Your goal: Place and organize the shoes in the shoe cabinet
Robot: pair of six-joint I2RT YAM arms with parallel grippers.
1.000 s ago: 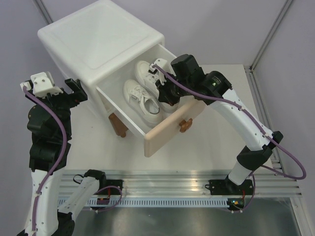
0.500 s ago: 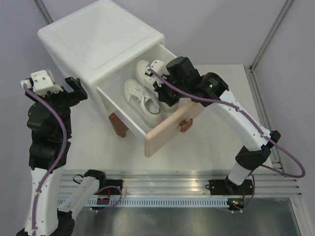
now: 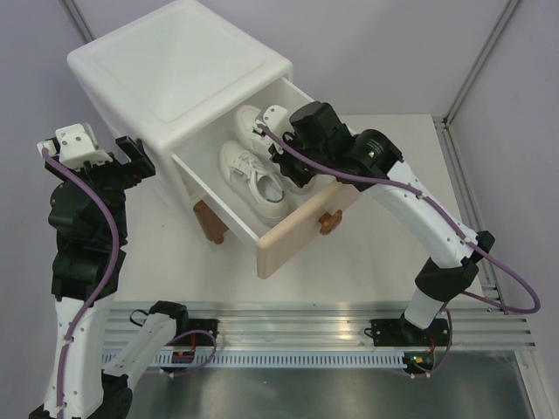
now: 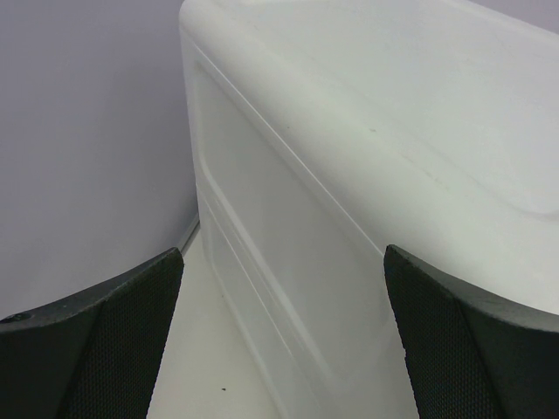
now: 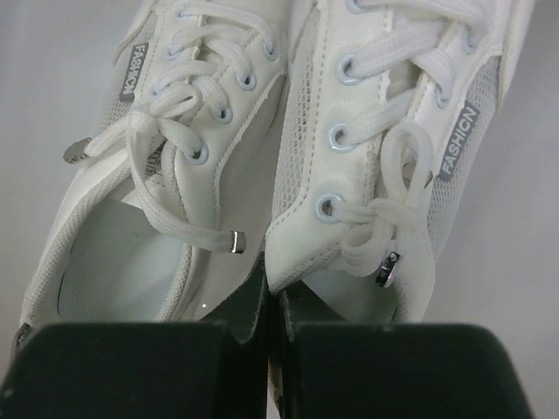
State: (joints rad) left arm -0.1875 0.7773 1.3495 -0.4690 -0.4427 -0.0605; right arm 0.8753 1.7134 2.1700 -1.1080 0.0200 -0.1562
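The white shoe cabinet has its upper drawer pulled open, beige front toward me. Two white shoes lie side by side inside: a near one and a far one. My right gripper reaches into the drawer at their heels. In the right wrist view it is shut on the inner collar edge of the right-hand sneaker, with the left-hand sneaker touching alongside. My left gripper hangs open beside the cabinet's left wall, with nothing between its fingers.
A brown bear-shaped knob sticks out of the drawer front. A brown cabinet foot shows under the drawer. The white table ends at a metal rail on the right. Grey walls stand behind and on both sides.
My right gripper has shifted slightly left and deeper into the drawer, staying shut at the sneakers' heels. The left arm has hardly moved.
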